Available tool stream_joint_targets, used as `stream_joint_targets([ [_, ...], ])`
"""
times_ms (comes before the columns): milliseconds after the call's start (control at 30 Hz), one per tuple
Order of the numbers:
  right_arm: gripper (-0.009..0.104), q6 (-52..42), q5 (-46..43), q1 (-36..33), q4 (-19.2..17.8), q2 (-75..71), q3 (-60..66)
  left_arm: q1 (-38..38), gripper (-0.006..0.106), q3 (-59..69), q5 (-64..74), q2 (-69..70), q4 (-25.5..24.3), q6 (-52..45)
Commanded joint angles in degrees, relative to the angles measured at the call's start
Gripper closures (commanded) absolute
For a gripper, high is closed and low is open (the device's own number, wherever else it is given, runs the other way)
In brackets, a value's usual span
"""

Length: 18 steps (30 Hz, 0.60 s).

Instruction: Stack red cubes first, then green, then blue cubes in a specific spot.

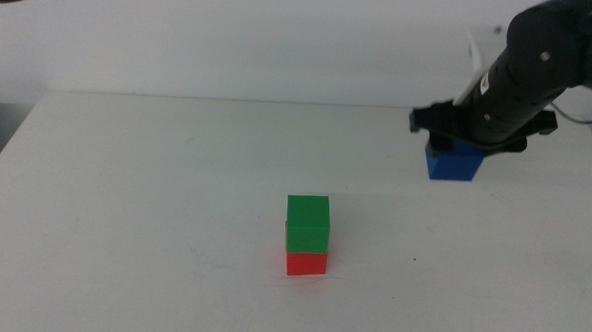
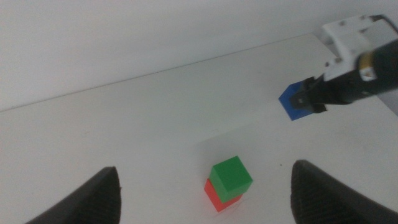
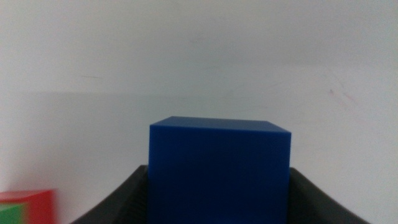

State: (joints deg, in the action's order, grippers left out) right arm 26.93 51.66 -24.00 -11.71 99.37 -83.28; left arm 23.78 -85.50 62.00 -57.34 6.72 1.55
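A blue cube (image 1: 452,164) is held up at about two o'clock above a plain white tabletop (image 1: 154,200), far from the centre. The right hand (image 1: 467,143) is over it, and the right wrist view shows the cube (image 3: 219,171) filling the space between the two dark jaws, which press against its opposite side faces. The hand appears closed on the cube. The cube hangs well clear of the tabletop.

Near the middle of the tabletop, slightly toward six o'clock, a green cube (image 1: 307,225) sits squarely on top of a red cube (image 1: 307,263). Their edges line up closely. This pair is well apart from the blue cube, lying toward eight o'clock from it.

The left hand (image 2: 205,193) waits high above the tabletop with its jaws spread wide and nothing between them, looking down on the stack (image 2: 229,182).

Judging by its look, the blue cube is a small, rigid, lightweight block with flat matte faces. It should not deform or break, and the matte surface should resist slipping. Gripping two opposite vertical faces near mid-height, as now, seems the best hold. It leaves the bottom face free to land flat on the green cube.
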Motion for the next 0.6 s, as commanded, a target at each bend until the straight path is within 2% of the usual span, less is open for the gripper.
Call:
stream_joint_targets([
  [0, 0.096, 5.8, 0.0, -3.3, -3.9, -6.8, -0.8, 0.0, 0.007, -1.2, -4.1, 0.5, 0.2, 0.0],
  [167, 0.096, 17.5, 3.7, -9.4, -4.2, -9.4, -1.4, 0.0, 0.007, -1.2, -4.1, 0.1, 0.1, 0.0],
  [300, 0.096, 19.9, 5.6, -13.0, -3.8, -8.5, -3.8, 0.0, 0.007, -1.2, -4.1, 0.1, 0.0, 0.0],
  [467, 0.096, 23.3, 10.9, -19.6, -9.4, -4.2, -10.1, 0.0, 0.007, -1.2, -4.2, 0.1, -0.1, 0.0],
  [567, 0.096, 25.0, 15.6, -22.0, -10.8, -0.1, -15.7, 0.0, 0.007, -1.2, -4.2, 0.1, 0.0, 0.0],
])
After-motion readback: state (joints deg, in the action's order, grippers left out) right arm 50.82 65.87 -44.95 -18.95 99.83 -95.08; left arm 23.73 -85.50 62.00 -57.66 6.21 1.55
